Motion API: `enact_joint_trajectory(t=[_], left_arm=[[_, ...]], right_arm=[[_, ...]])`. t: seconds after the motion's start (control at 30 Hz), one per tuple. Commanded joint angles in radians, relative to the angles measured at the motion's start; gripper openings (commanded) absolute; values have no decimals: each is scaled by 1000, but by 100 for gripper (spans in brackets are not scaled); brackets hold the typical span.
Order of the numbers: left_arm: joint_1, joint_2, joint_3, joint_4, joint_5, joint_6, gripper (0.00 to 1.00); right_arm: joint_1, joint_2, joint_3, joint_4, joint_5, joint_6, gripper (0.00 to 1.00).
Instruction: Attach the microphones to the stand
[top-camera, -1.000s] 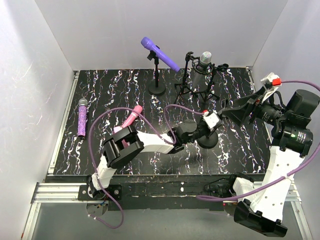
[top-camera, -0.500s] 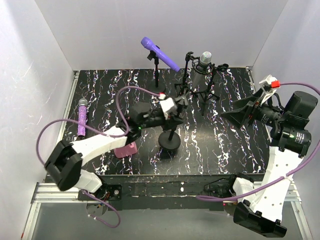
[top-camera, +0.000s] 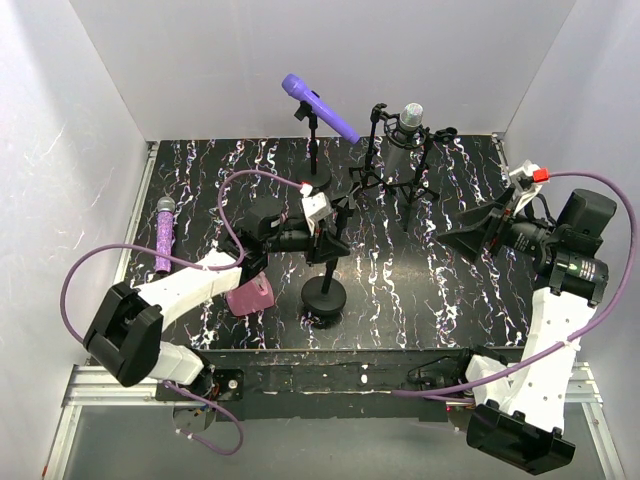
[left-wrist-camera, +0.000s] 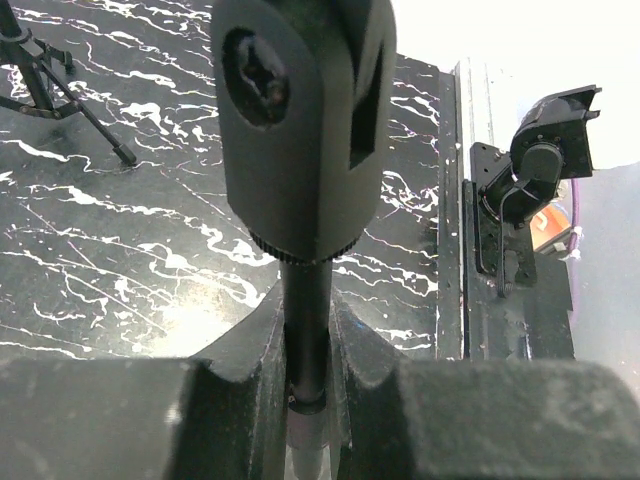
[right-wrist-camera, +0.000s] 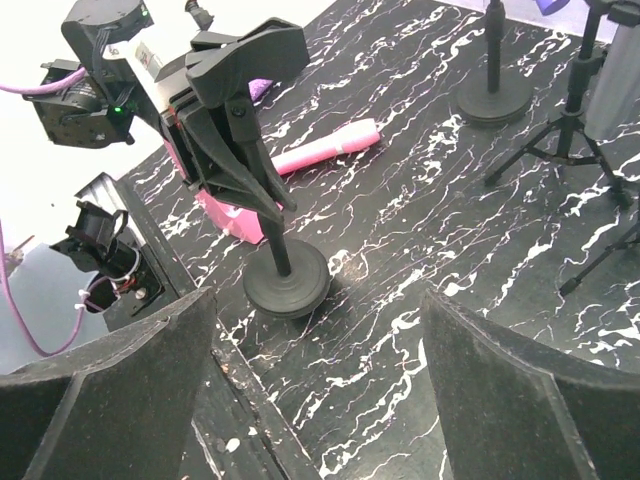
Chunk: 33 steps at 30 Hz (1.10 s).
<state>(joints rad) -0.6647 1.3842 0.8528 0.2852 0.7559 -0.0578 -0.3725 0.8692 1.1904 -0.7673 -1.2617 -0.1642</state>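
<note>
On table (top-camera: 450, 290): four microphones (top-camera: 163, 235), four stands (top-camera: 324, 296)

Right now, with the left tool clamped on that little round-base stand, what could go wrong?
1. The left tool grips the stand high on its thin pole, so the base could swing or tilt when moved.
2. The base sits near the front edge of the table; a pull closer might drop it off.
3. The pink block lies right beside the base and could get knocked.
</note>
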Motion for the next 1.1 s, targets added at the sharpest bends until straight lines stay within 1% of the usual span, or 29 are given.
enact_joint_trajectory(t=[0.0,0.2,0.47,0.57,0.7,0.87,1.07], left_arm=[[16,-5,5,92,60,-25,0],[16,-5,-23,75,39,3,0],[17,-39,-66,88,-23,-22,0],[17,-57,-90,101,-49,-48,9],[16,-82,-100,92,-87,-53,16],[16,-115,-97,52,-131,-50,22],[16,-162,-104,-1,-173,-37,35]], right_arm=[[-3,-13,-43,60,-48,-14,89],[-3,-12,-75,72,-57,-18,89],[-3,-12,-84,75,-74,-17,89],[-2,-13,-89,79,-77,-17,89],[-3,-10,-87,79,-79,-17,89],[-2,-9,-83,79,-79,-14,89],[-3,-13,-84,80,-84,-11,89]])
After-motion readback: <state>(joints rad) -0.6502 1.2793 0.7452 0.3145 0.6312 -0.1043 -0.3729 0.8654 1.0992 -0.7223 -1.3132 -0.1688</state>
